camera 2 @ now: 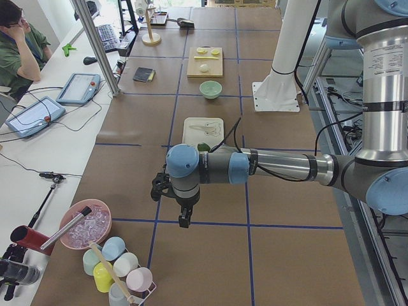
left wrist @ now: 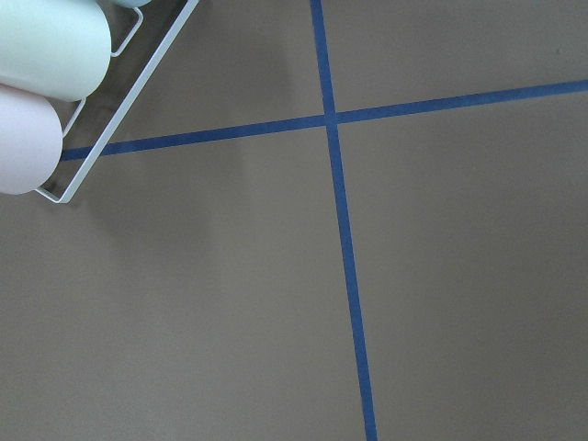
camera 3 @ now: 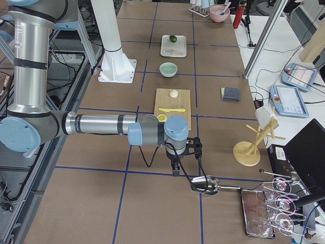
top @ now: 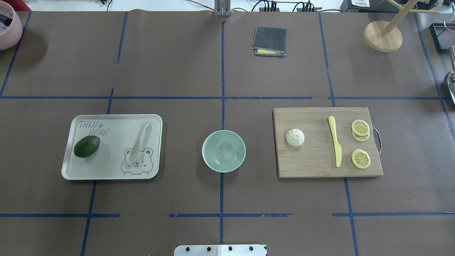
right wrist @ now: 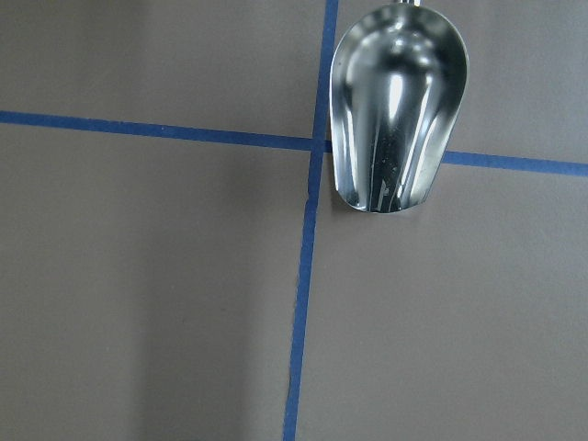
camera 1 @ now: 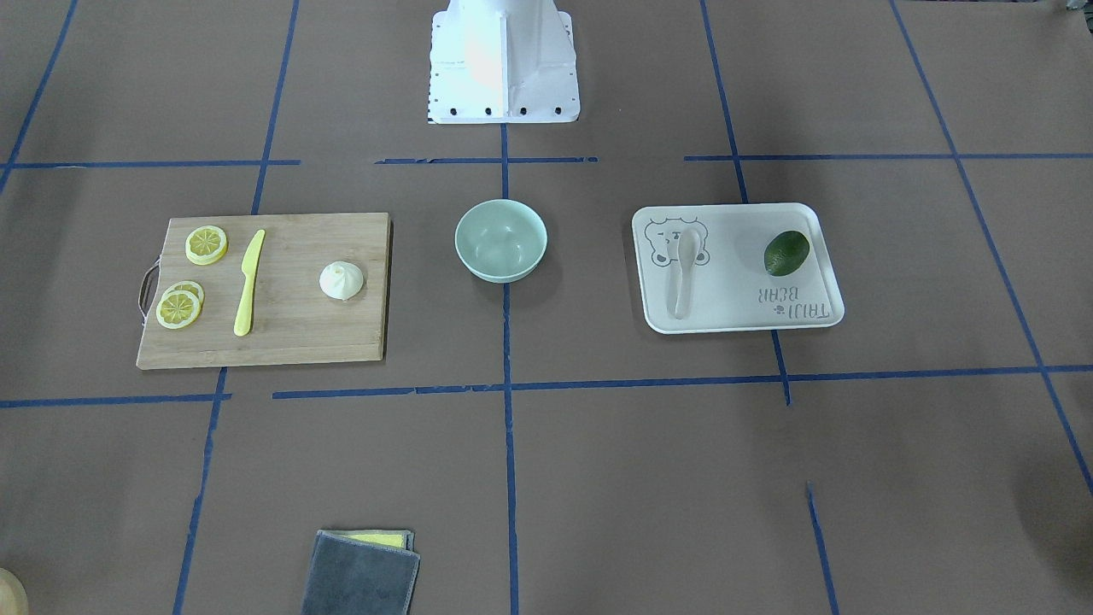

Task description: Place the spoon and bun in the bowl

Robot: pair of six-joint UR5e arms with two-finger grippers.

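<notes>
The glossy, round mint-green bowl [top: 213, 151] sits mid-table [top: 177, 53] between two flat carriers. On the robot's left, a matte cream tray [top: 106, 170], rectangular with rounded corners and a printed bear, holds the off-white soup spoon [top: 138, 142], its scoop on the bear's head, and a dark green avocado [top: 86, 146]. On the right, a bamboo cutting board [top: 312, 161] carries the pleated white bun [top: 295, 137], a yellow plastic knife [top: 335, 145] and lemon slices [top: 360, 158]. The left gripper [camera 2: 183, 222] and right gripper [camera 3: 175, 172] hang over the table's ends; how wide their jaws stand cannot be told.
</notes>
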